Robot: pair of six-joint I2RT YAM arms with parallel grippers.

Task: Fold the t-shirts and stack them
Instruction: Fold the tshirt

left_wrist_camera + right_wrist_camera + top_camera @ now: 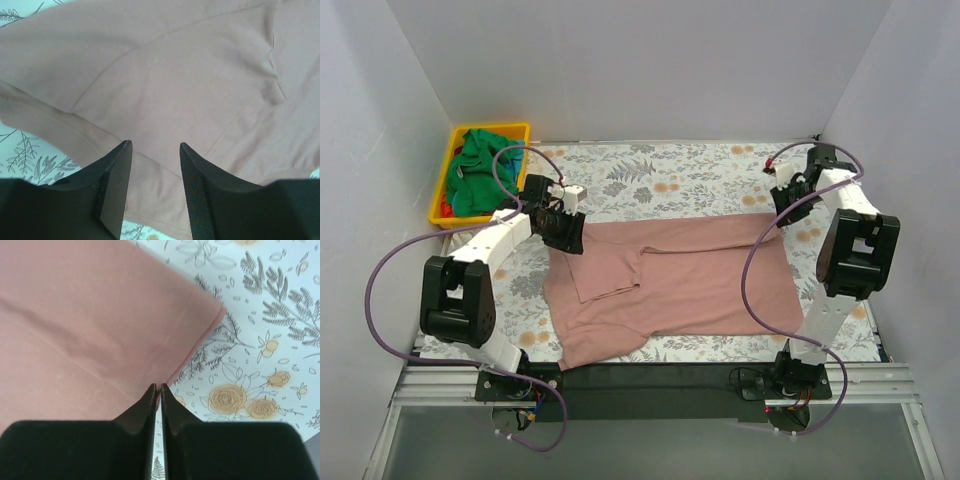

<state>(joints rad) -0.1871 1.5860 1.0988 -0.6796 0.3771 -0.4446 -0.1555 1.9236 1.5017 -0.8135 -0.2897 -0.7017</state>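
A large dusty-pink t-shirt (pixel 690 280) lies spread on the table, with one sleeve folded in at its left. My left gripper (pixel 565 232) is open just above the shirt's far-left corner. In the left wrist view its jaws (pixel 155 145) stand apart over pink fabric (pixel 175 75) with nothing between them. My right gripper (pixel 782 200) is at the shirt's far-right corner. In the right wrist view it (pixel 158 386) is shut, its tips pinching the shirt's hem edge (pixel 75 315). A green t-shirt (pixel 475 170) and some red fabric (pixel 444 208) lie in the bin.
A yellow plastic bin (pixel 490 128) stands at the far left corner. A floral table cover (pixel 650 175) lies under everything and also shows in the right wrist view (pixel 260 340). White walls close in the back and both sides.
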